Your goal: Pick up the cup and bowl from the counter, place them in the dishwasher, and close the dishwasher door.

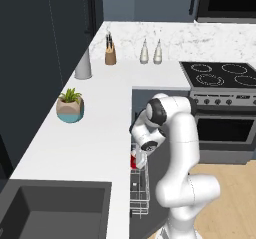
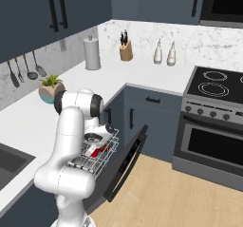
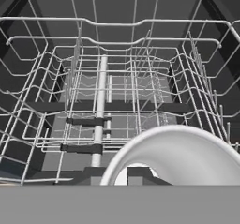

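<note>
My gripper (image 1: 139,158) hangs low over the dishwasher's white wire rack (image 1: 140,193), which is pulled out beside the counter (image 1: 75,148). The red cup (image 1: 133,160) sits at the fingers, towards the rack's far end, and the jaws look shut on its wall. From the right base view the gripper (image 2: 98,144) and the cup (image 2: 94,152) sit above the rack (image 2: 83,163), and the dishwasher door (image 2: 127,159) hangs open, tilted outward. In the hand view the cup's pale round rim (image 3: 178,136) curves close below the camera, over the rack's wires (image 3: 101,101). The bowl is out of view.
On the counter stand a teal-and-tan plant pot (image 1: 70,105), a grey canister (image 1: 83,65), a knife block (image 1: 110,53) and two bottles (image 1: 151,53). A dark sink (image 1: 50,208) lies at the near left. The oven (image 1: 225,128) stands to the right, over a wood floor (image 2: 180,197).
</note>
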Tool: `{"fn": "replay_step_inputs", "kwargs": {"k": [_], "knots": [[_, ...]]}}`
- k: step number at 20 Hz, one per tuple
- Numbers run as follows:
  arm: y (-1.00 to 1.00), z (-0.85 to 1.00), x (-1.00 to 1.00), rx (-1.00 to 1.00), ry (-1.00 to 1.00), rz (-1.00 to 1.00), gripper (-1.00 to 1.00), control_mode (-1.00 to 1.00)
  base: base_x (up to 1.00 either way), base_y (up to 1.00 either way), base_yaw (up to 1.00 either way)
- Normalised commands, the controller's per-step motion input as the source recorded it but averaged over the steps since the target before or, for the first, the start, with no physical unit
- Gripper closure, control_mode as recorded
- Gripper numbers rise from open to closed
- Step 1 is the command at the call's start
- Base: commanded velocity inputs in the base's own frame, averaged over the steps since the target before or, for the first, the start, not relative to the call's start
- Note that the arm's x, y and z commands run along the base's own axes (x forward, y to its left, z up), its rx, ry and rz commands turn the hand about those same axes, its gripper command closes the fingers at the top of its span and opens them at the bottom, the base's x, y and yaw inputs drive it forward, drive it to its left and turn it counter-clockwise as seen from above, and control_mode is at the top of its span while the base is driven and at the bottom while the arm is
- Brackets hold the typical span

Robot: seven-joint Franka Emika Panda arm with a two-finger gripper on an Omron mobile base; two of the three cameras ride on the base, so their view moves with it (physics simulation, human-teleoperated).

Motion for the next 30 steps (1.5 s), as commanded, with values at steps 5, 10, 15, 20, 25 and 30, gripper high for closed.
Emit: {"fn": "replay_step_inputs", "kwargs": {"k": [5, 10, 15, 20, 25, 30], "knots": [[0.10, -0.70, 0.00, 0.00, -0.06, 0.03, 1.00, -1.00, 0.00, 0.00, 0.00], [-0.15, -0.23, -0.09, 0.00, -0.13, 0.00, 1.00, -1.00, 0.00, 0.00, 0.00], [-0.25, 0.02, -0.23, 0.01, -0.20, 0.00, 1.00, -1.00, 0.00, 0.00, 0.00], [-0.15, 0.13, -0.04, 0.11, -0.13, 0.00, 1.00, -1.00, 0.00, 0.00, 0.00], [0.03, -0.02, 0.03, 0.11, 0.00, 0.00, 1.00, -1.00, 0.00, 0.00, 0.00], [0.03, -0.08, 0.15, 0.06, 0.03, 0.00, 1.00, -1.00, 0.00, 0.00, 0.00]]}}
